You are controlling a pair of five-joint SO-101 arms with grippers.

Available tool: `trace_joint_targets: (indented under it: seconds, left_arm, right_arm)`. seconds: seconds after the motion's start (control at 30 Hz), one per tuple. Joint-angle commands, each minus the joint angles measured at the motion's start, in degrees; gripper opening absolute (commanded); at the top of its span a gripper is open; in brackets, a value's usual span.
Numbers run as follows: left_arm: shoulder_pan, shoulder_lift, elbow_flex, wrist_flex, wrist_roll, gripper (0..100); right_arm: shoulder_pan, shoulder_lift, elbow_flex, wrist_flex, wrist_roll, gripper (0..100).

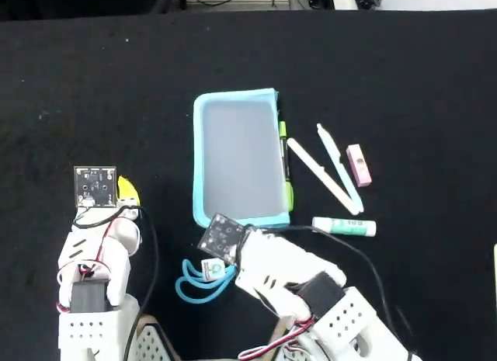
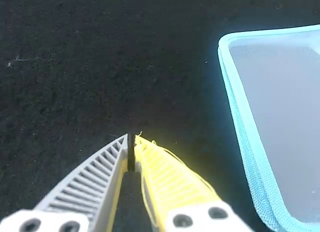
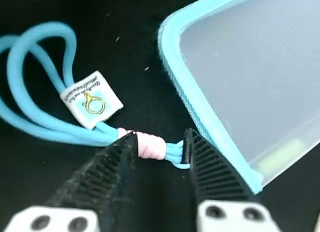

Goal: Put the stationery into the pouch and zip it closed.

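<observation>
Item 1. Pouch: pale blue trim, translucent face, lying flat mid-table. A green marker lay along its side nearest the loose stationery; whether it was inside or just beside could not be told for certain.

Item 2. Loose stationery, all outside the pouch on that same side: white pen and pale blue pen meeting in a V; pink eraser just beside them; glue stick nearer the arms.

Item 3. Blue cord, looped, with a paper tag and pink binding, running off the pouch's near corner.

Item 4. Right gripper: jaws apart, straddling the pink binding, not clamped on it.

Item 5. Left gripper: fingers together, holding nothing, over bare table beside the pouch and apart from it.

Risks, as judged:
- Closing on the cord would give only a loose tether. The pouch could swing or slide on the cloth when items are pushed in.
- A pull on the cord could drag the pouch into the pens and scatter them.
- The thin cord could slip from the jaws if caught off the binding.
- The round glue stick would likely roll if nudged.
- The zip's position could not be made out, so the closing step was unplanned.
</observation>
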Motion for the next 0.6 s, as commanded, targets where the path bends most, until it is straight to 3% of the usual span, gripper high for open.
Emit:
trace_joint_targets:
  seconds: [0.0, 0.2, 0.43, 0.57]
  left_arm:
    - [0.2, -0.4, -0.6, -0.2, 0.4, 3]
    - [0.1, -0.4, -0.6, 0.0, 0.4, 3]
    - [0.1, -0.4, -0.6, -0.1, 0.4, 3]
    - [0.1, -0.4, -0.6, -0.2, 0.4, 3]
  right_arm:
    - [-0.3, 0.6, -2.0, -3.2, -7.2, 15.5]
    - [5.9, 6.1, -6.5, -3.7, -14.8, 15.7]
    - [5.9, 18.1, -11.1, -4.3, -15.4, 15.7]
    - [5.9, 25.7, -14.3, -4.2, -21.5, 20.1]
